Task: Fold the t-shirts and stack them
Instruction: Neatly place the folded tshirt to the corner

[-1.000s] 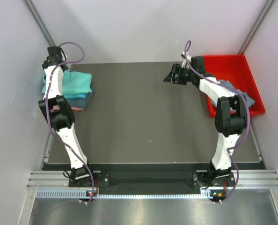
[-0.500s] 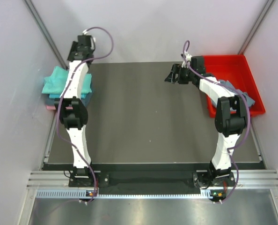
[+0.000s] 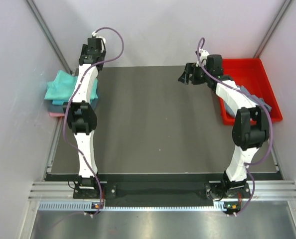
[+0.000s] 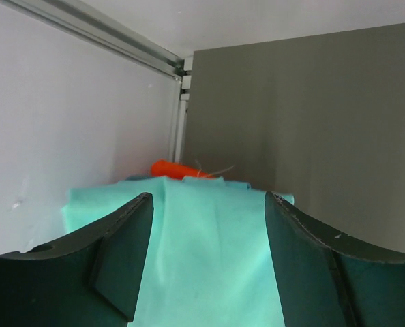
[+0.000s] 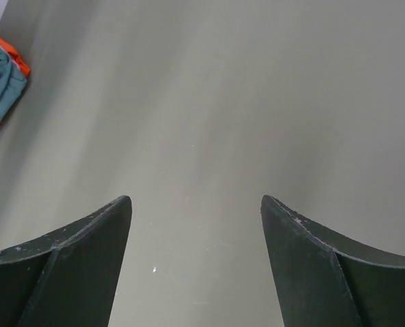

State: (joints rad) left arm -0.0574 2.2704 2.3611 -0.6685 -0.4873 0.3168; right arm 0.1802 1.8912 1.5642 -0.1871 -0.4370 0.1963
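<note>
Left fingers (image 4: 117, 255): you have them spread wide with nothing pinched. They hang above the far end of the shirt pile, close to the left white wall (image 4: 73, 116).
Right fingers (image 5: 66, 272): also spread wide, with only bare counter showing between them. They hover over the far middle of the counter, just left of the tray.
Pile of folded t-shirts (image 3: 66, 94): it sits at the far-left edge of the dark grey counter (image 3: 153, 124), against the wall.
Top of the pile: a soft turquoise cloth t-shirt (image 4: 209, 259) lies uppermost. It is a little rumpled, and one corner sticks out toward the wall.
Under it: a darker teal cloth t-shirt (image 5: 1, 85), then a pink cloth t-shirt (image 3: 55, 113) whose edge peeks out at the pile's near-left corner.
Orange-red edge (image 4: 172, 168): it shows just beyond the turquoise shirt in your left wrist view. Too little of it shows to tell what it is.
Red plastic tray (image 3: 247, 69): it stands at the far-right corner of the counter.
In the tray: a crumpled slate grey-blue cloth t-shirt (image 3: 251, 97) lies in the near part, partly hidden by your right arm.
</note>
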